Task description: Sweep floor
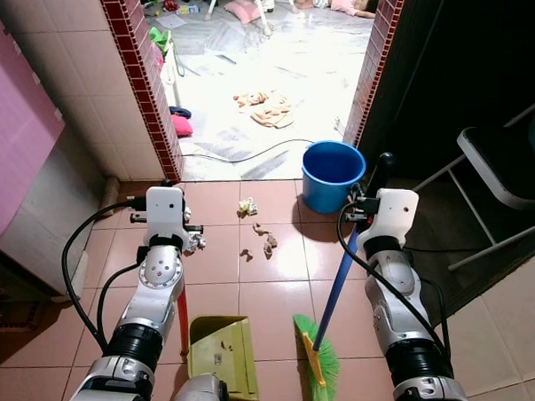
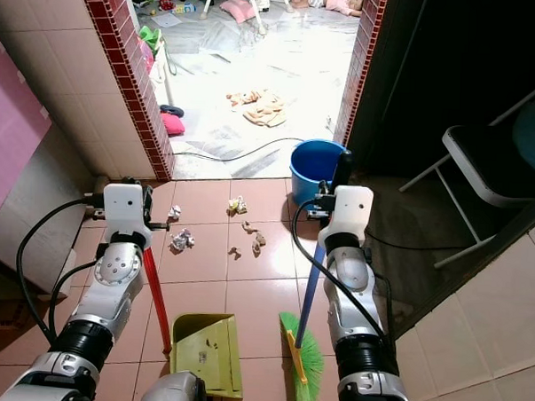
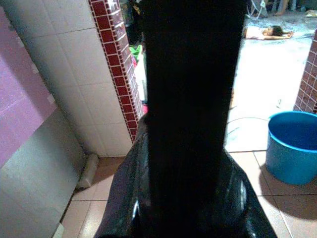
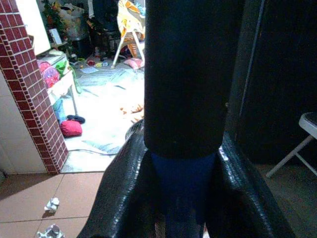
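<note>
**Broom and dustpan held over a tiled floor strewn with litter**

While both arms reach forward over the pinkish floor tiles (image 1: 272,294), each gripper carries a cleaning tool. Right gripper (image 1: 367,207): fingers closed around the black top of the broom handle (image 1: 342,275), as the right wrist view shows, where the black fingers (image 4: 119,198) wrap the blue shaft just below its black grip. The handle slants down toward 7 o'clock to the green broom head (image 1: 318,363), whose bristles rest on the tiles near the robot's feet. Left gripper (image 1: 160,215): closed on a dark handle that blocks most of the left wrist view; below it a red shaft (image 2: 155,293) runs down to the yellow-green dustpan (image 1: 221,349), which sits on the floor just beside the broom head, at its 9 o'clock.

Litter lies ahead of both tools, toward 12 o'clock — crumpled paper (image 2: 182,241) close to the left gripper, a small wad (image 1: 248,206) farther on, and brown scraps (image 1: 264,240) between the two arms. A blue bucket (image 1: 332,174) stands at the doorway, touching or just behind the right gripper's line of sight; which cannot be told. Beyond the red-tiled doorway edge (image 1: 140,71) — a bright room with cloths (image 1: 266,109) on its floor. A folding chair (image 1: 508,171) stands at 2 o'clock.
</note>
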`<state>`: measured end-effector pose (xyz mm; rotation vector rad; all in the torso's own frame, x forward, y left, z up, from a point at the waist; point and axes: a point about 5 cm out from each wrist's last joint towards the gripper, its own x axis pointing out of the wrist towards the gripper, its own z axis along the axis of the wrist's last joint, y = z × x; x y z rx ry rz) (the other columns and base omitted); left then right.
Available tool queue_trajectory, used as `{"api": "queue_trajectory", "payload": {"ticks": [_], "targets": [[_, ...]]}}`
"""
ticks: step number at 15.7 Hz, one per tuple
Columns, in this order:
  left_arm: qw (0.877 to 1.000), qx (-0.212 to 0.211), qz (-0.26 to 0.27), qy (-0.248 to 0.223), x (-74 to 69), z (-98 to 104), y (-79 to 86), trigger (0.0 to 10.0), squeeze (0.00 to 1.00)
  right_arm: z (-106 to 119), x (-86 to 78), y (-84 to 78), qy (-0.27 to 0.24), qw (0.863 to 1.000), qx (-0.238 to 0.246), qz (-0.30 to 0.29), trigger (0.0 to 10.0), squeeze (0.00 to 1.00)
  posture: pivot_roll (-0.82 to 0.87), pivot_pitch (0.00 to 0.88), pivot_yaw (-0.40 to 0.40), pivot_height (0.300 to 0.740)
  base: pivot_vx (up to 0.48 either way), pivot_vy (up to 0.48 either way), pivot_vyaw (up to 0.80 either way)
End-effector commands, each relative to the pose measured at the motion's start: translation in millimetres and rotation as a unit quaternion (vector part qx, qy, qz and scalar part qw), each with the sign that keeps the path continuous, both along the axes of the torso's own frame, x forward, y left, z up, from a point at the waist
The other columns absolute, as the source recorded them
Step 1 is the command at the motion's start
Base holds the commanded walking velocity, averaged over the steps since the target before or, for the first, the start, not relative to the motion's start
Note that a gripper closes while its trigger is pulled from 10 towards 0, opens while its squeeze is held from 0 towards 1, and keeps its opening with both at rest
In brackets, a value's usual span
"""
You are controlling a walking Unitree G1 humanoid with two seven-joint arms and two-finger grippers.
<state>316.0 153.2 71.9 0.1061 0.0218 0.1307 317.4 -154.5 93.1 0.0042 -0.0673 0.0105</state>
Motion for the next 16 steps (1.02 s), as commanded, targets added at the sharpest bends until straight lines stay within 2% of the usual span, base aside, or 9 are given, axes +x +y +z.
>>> {"api": "queue_trajectory", "payload": {"ticks": [1, 6, 7, 8, 11, 14, 16], "targets": [[1.000, 0.011, 0.005, 0.014, -1.3, -4, 5.6, 10.0, 0.00, 4, 3.2, 3.9, -0.006, 1.000, 0.006, 0.002, 10.0, 0.00, -0.03, 0.000, 0.046, 0.740, 0.000, 0.000, 0.00], [1.000, 0.011, 0.005, 0.014, -1.3, -4, 5.6, 10.0, 0.00, 4, 3.2, 3.9, -0.006, 1.000, 0.006, 0.002, 10.0, 0.00, -0.03, 0.000, 0.046, 0.740, 0.000, 0.000, 0.00], [0.998, -0.046, -0.032, 0.037, -5.0, -10, -9.8, 10.0, 0.00, 1, -1.1, -5.6, 0.000, 1.000, 0.026, -0.017, 10.0, 0.00, -0.07, 0.000, 0.038, 0.740, 0.000, 0.000, 0.00], [0.997, -0.061, -0.041, 0.029, -8.6, -9, -13.9, 10.0, 0.00, 2, -3.8, -9.6, -0.002, 0.999, 0.033, -0.024, 10.0, 0.00, -0.05, 0.000, 0.028, 0.740, 0.000, 0.000, 0.00], [0.997, -0.060, -0.030, 0.030, -15.1, -11, -9.1, 10.0, 0.00, -1, -7.7, -14.3, 0.006, 0.999, 0.017, -0.039, 10.0, 0.00, -0.04, 0.000, 0.025, 0.740, 0.000, 0.000, 0.00], [0.996, -0.067, -0.047, 0.032, -19.5, -11, -11.8, 10.0, 0.00, -3, -10.3, -15.9, 0.013, 0.998, -0.016, -0.052, 10.0, 0.00, -0.03, 0.000, 0.025, 0.740, 0.000, 0.000, 0.00], [0.995, -0.075, -0.053, 0.027, -21.9, -10, -16.6, 10.0, 0.00, -6, -11.4, -21.6, 0.026, 0.994, -0.050, -0.094, 10.0, 0.00, -0.02, 0.000, 0.020, 0.740, 0.000, 0.000, 0.00]]}}
